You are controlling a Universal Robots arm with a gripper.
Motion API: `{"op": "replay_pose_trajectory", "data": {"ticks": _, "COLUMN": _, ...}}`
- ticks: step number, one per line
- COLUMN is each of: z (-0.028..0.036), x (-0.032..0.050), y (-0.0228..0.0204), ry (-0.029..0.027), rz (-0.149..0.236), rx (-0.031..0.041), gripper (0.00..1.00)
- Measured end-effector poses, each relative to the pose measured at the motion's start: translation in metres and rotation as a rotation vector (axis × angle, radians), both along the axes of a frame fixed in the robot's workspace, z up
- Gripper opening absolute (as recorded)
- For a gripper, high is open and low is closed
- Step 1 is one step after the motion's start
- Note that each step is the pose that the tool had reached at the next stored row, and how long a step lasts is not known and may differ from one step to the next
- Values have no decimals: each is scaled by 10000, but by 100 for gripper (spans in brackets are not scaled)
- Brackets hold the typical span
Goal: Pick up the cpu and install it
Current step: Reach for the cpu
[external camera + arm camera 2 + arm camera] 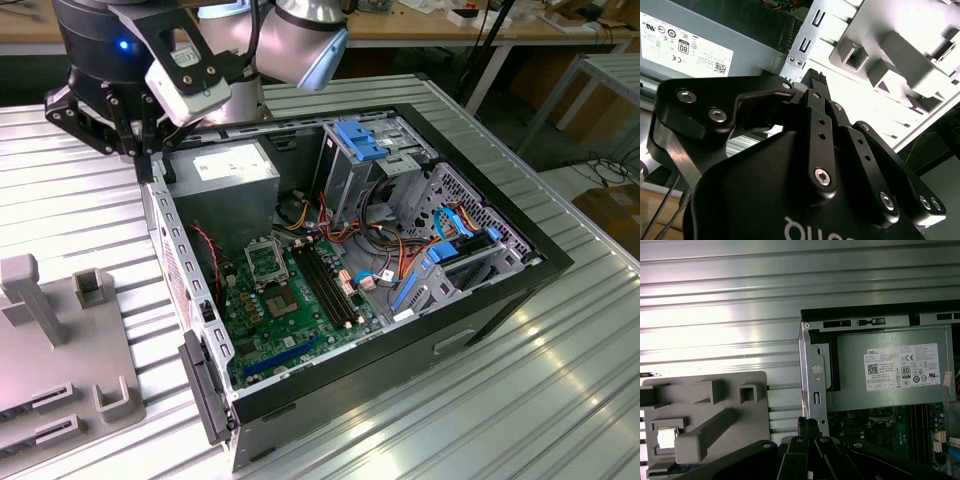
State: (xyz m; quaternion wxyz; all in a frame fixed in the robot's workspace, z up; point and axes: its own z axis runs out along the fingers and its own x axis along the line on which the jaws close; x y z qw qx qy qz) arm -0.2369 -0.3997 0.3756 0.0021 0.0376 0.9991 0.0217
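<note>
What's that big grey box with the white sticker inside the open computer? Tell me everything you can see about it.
The grey box is a plain rectangular block of dull sheet metal, lying flat with a white printed label on its upward face. It sits in a corner of the open computer case, tight against the case's metal side wall and next to the green circuit board. Coloured wires bunch at its side facing the drive bays.
</note>
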Motion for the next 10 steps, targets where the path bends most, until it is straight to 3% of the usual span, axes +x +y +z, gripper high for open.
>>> {"op": "replay_pose_trajectory", "data": {"ticks": 10, "z": -8, "x": -108, "y": 0, "ry": 3, "rz": 0, "rx": -1, "gripper": 11}}
